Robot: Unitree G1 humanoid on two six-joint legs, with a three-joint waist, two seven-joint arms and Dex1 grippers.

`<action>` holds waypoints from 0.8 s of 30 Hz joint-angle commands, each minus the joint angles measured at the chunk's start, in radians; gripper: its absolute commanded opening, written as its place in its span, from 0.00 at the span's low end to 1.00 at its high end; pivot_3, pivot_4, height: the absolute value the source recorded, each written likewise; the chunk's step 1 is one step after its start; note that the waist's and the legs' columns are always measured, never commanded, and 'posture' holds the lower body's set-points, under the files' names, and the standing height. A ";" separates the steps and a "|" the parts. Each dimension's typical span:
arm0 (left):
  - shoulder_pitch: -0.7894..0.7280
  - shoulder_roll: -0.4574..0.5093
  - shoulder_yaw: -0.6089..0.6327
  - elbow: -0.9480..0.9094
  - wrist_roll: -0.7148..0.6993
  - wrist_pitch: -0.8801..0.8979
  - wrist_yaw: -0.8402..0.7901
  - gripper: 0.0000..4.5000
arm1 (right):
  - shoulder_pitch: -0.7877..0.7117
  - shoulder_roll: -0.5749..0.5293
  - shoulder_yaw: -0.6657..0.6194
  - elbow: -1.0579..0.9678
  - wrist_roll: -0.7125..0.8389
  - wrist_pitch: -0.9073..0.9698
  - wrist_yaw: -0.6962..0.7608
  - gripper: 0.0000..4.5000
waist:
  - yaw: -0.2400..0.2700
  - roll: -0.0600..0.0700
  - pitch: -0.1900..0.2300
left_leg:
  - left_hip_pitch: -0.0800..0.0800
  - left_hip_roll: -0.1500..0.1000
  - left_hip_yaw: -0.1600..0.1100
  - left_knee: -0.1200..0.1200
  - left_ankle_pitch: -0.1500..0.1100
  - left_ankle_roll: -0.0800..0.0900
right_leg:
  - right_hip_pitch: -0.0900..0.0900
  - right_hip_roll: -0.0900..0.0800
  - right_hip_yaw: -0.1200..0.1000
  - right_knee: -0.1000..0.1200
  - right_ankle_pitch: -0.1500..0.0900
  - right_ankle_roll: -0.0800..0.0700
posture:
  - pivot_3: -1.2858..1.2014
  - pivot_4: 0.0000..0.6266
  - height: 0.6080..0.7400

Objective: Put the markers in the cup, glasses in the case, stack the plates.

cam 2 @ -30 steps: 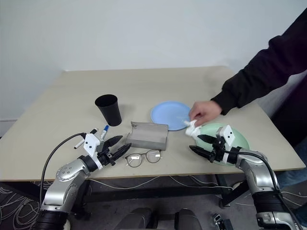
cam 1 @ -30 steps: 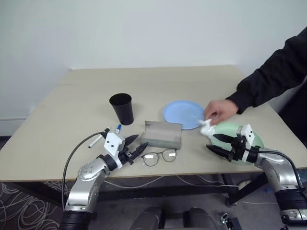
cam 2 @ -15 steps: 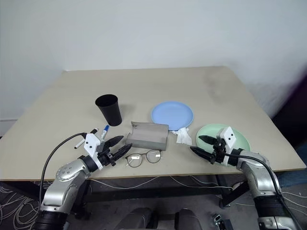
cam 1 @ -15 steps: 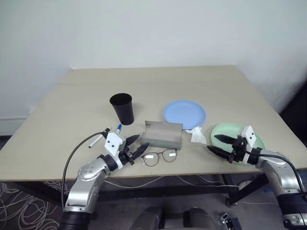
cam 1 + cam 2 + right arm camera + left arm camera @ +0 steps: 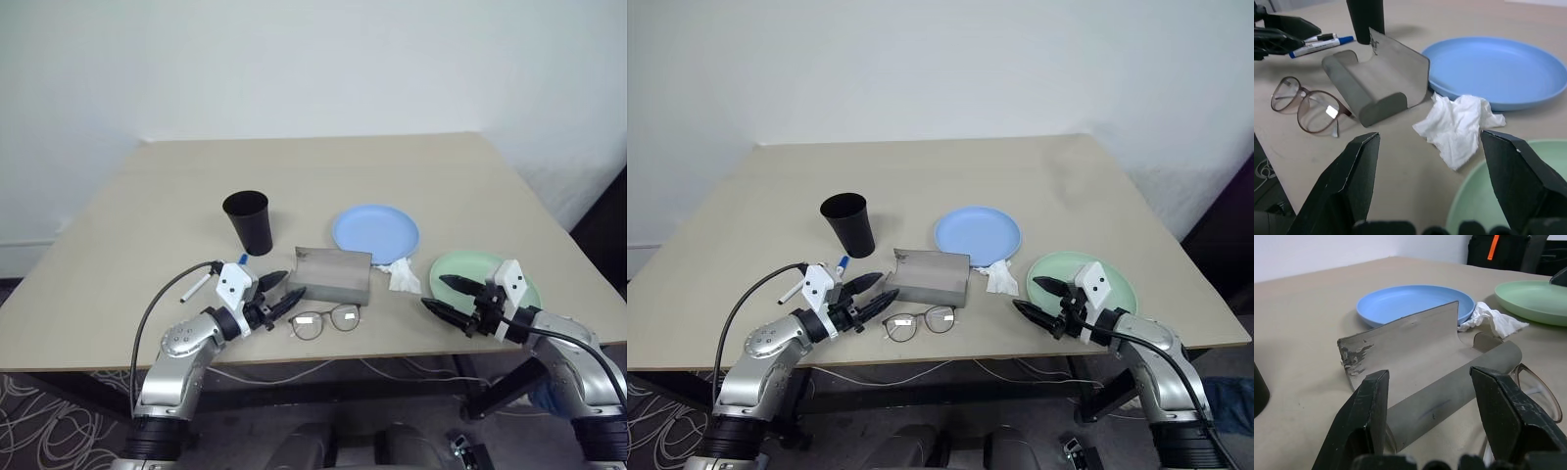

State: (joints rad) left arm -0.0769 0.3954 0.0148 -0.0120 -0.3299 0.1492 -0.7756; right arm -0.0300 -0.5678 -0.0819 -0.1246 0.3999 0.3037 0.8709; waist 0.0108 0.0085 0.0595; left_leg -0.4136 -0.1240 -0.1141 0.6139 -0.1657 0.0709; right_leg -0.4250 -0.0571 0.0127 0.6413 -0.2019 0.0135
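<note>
Jaws of both grippers gape empty; grey case (image 5: 333,275) lies open, scuffed.

The grey oblong hinged case (image 5: 930,277) lies open near the middle of the beige table (image 5: 921,176). Behind it to the left stands the black tapered plastic cup (image 5: 848,224); a white marker with a blue cap (image 5: 840,264) lies just left of the case. The thin wire-framed glasses (image 5: 920,322) rest just in front of it. The light blue round plate (image 5: 977,235) sits behind the case to the right, a crumpled white tissue (image 5: 1001,279) just right of the case, and the mint green plate (image 5: 1115,277) beyond the tissue. The left gripper (image 5: 876,294) hovers left of the glasses with jaws apart; the right gripper (image 5: 1040,297) hovers at the green plate's near edge, jaws apart.
</note>
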 commanded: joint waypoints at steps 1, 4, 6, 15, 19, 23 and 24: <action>-0.019 -0.001 -0.003 -0.007 -0.002 -0.020 -0.008 0.61 | -0.012 0.005 -0.016 -0.063 -0.019 0.013 -0.070 0.79 | 0.000 0.000 0.000 | 0.000 0.000 0.000 0.000 0.000 0.000 | 0.000 0.000 0.000 0.000 0.000 0.000 | 0.52 0.00 0.98; -0.029 -0.008 -0.023 -0.015 -0.006 -0.014 -0.025 0.61 | -0.010 0.015 -0.001 -0.058 -0.089 0.029 -0.168 0.79 | 0.000 0.000 0.000 | 0.000 0.000 0.001 0.000 0.000 0.000 | 0.000 -0.001 0.000 0.000 0.000 0.000 | 0.52 0.00 0.98; -0.032 -0.012 -0.026 -0.025 -0.011 -0.008 -0.026 0.61 | -0.001 0.028 0.008 -0.069 -0.098 0.056 -0.205 0.79 | 0.000 0.000 0.000 | 0.000 0.000 0.002 -0.001 0.000 0.000 | 0.000 -0.002 0.000 0.000 0.000 0.000 | 0.52 0.00 0.98; -0.007 -0.023 -0.060 -0.094 -0.039 0.041 -0.050 0.61 | 0.073 0.062 0.055 -0.201 -0.115 0.185 -0.302 0.79 | -0.001 0.000 0.000 | 0.000 0.000 0.006 -0.004 0.000 0.000 | -0.001 -0.005 0.000 0.000 -0.001 0.001 | 0.52 0.00 0.98; -0.008 -0.035 -0.081 -0.105 -0.037 0.046 -0.044 0.61 | 0.069 0.074 0.096 -0.213 -0.161 0.214 -0.351 0.79 | 0.000 0.000 0.000 | 0.000 0.000 0.010 -0.005 0.000 0.000 | -0.001 -0.008 -0.001 0.001 -0.001 0.001 | 0.52 0.00 0.98; -0.013 -0.041 -0.091 -0.103 -0.035 0.047 -0.048 0.61 | 0.041 0.095 0.101 -0.190 -0.199 0.217 -0.400 0.79 | 0.000 0.000 0.000 | 0.000 0.002 0.018 -0.006 0.000 0.000 | -0.001 -0.011 -0.001 0.001 -0.001 0.001 | 0.52 0.00 0.98; -0.014 -0.043 -0.092 -0.101 -0.034 0.046 -0.047 0.61 | 0.036 0.098 0.100 -0.185 -0.207 0.218 -0.410 0.79 | 0.000 0.000 0.000 | 0.000 0.002 0.019 -0.006 0.000 0.000 | -0.001 -0.012 -0.001 0.001 -0.001 0.001 | 0.52 0.00 0.98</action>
State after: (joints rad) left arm -0.0792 0.3555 -0.0759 -0.0755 -0.3538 0.2040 -0.8187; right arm 0.0365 -0.4753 0.0300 -0.2944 0.2065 0.5222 0.4883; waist 0.0106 0.0085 0.0597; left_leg -0.4138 -0.1216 -0.0948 0.6078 -0.1658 0.0711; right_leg -0.4263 -0.0689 0.0119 0.6428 -0.2033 0.0148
